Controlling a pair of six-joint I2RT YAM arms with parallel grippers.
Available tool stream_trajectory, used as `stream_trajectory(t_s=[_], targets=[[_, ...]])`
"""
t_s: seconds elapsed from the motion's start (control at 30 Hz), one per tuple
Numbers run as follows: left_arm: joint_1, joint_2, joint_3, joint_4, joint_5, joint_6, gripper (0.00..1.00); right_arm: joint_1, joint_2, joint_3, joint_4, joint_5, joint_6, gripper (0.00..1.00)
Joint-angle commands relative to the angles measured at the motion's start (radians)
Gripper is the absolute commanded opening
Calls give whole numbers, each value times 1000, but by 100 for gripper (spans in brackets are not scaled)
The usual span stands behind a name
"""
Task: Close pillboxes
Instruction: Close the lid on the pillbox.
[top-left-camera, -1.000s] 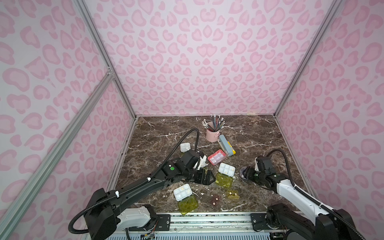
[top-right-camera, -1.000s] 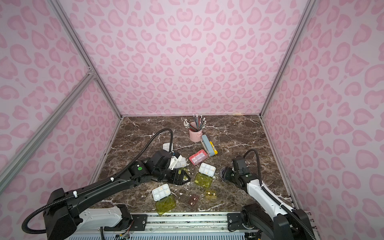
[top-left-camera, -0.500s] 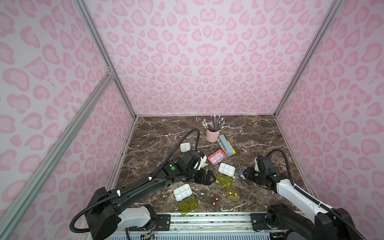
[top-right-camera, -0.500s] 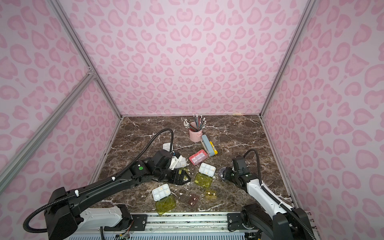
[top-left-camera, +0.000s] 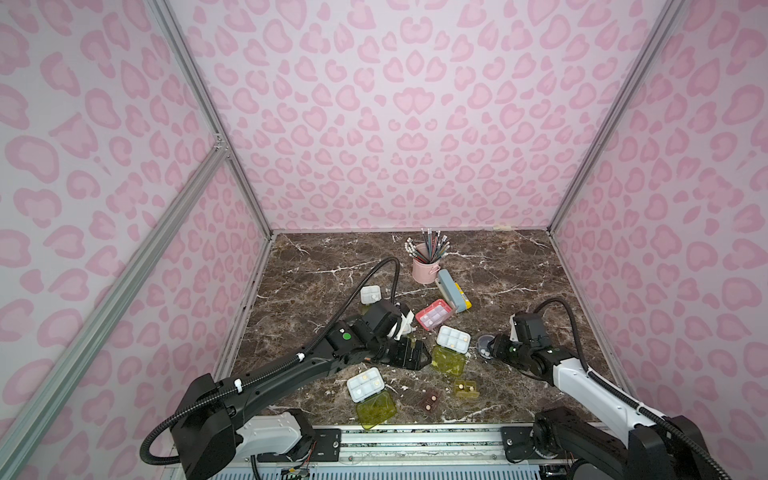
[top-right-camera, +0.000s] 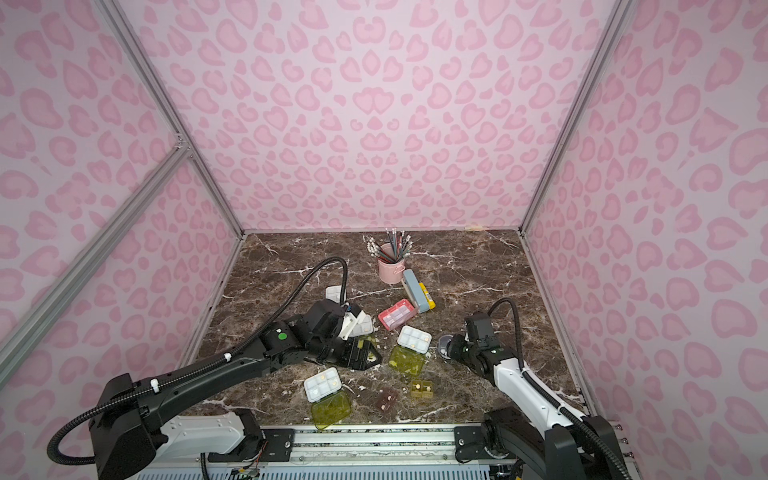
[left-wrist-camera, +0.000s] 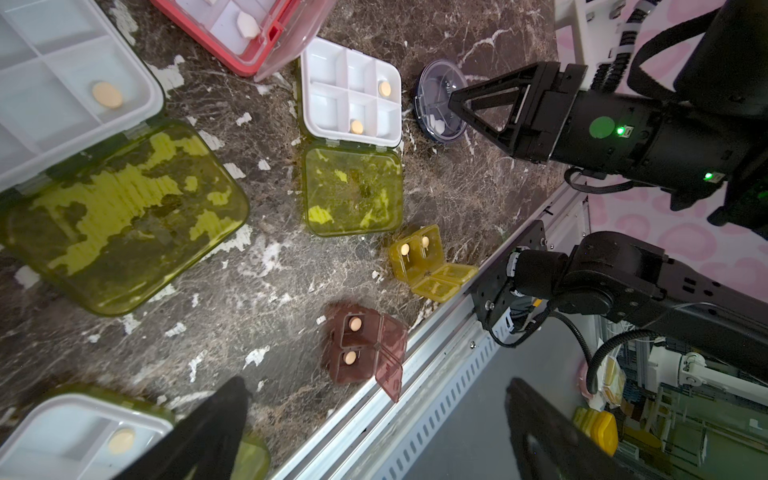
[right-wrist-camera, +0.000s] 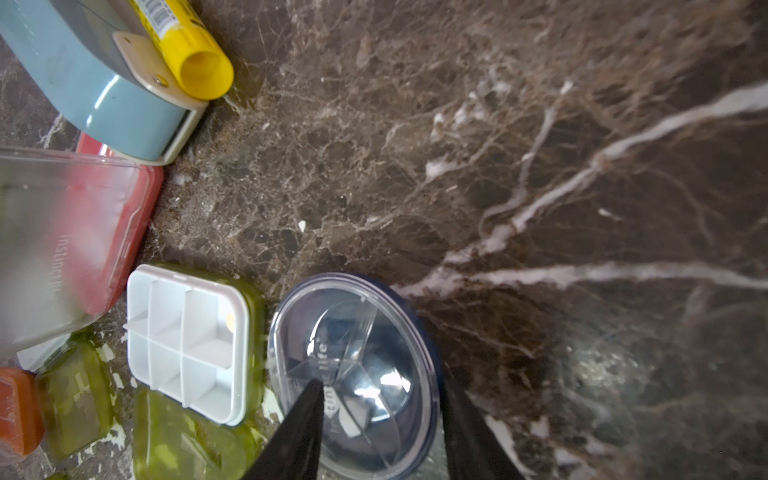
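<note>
Right tool (right-wrist-camera: 380, 380) straddles the round dark-blue pillbox (top-left-camera: 482, 344), three o'clock of an open white pillbox (top-left-camera: 453, 338). Not clamped yet, still closing. Left tool (left-wrist-camera: 374, 384) hangs wide apart.

Black left arm (top-left-camera: 270, 376), white-shelled right arm (top-left-camera: 582, 380), green dots (top-left-camera: 344, 336)

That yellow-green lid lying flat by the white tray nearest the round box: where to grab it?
Grip the lid at its free edge, opposite the hinge on the white tray, coming from the robot's base side. It lies flat, so a finger probably must slide underneath.
</note>
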Motion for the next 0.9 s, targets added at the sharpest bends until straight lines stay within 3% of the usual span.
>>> stream_trajectory(t_s=[0.0,0.37,0.87], targets=[[0,-1,8,32,5,5,98,0,7,-10,-7,11,-6,45],[-1,-1,7,31,2,4,98,-3,12,-13,-9,15,-7,39],[-1,-5,2,28,0,6,98,-11,49,-16,-10,33,-3,39]])
